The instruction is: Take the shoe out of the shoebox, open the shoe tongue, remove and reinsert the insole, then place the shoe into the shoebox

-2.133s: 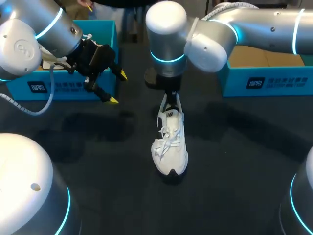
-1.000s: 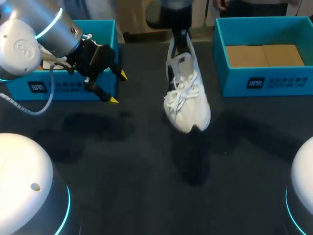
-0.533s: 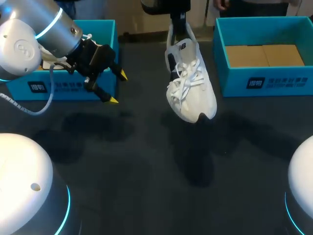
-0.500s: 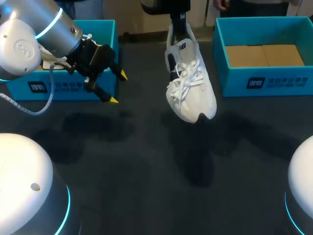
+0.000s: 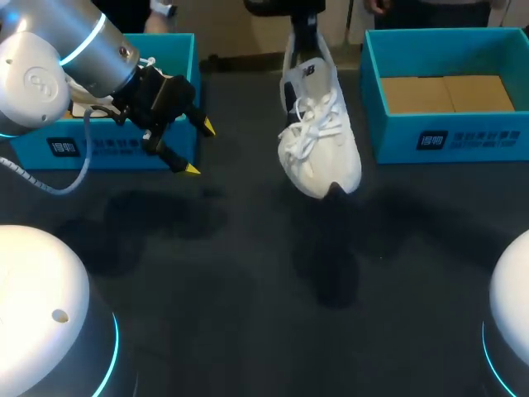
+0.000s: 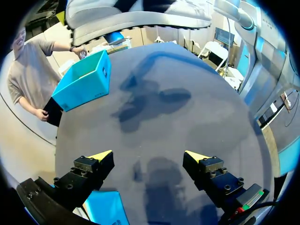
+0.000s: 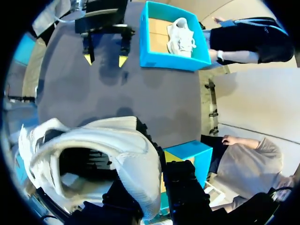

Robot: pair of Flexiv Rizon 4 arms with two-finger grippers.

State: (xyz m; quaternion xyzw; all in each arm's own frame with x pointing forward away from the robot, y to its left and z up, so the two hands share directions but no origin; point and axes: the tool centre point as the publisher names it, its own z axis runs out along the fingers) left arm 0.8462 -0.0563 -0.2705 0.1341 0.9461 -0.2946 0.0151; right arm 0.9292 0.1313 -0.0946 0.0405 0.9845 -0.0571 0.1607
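The right claw (image 7: 157, 185) is pinching the white shoe (image 5: 318, 136) by the back of its heel. The shoe is hanging toe down in the air above the dark worktop (image 5: 248, 273), between the two blue boxes. The left claw (image 5: 199, 148) is spread wide and holding nothing, just in front of the left box (image 5: 107, 145). The right shoebox (image 5: 446, 136) looks like the place to go. To do it well, the arm should be lifting the toe over the box wall, laying the shoe down flat, and only then letting go. The shoe's inside is dark, so I cannot tell if the insole is lying flat.
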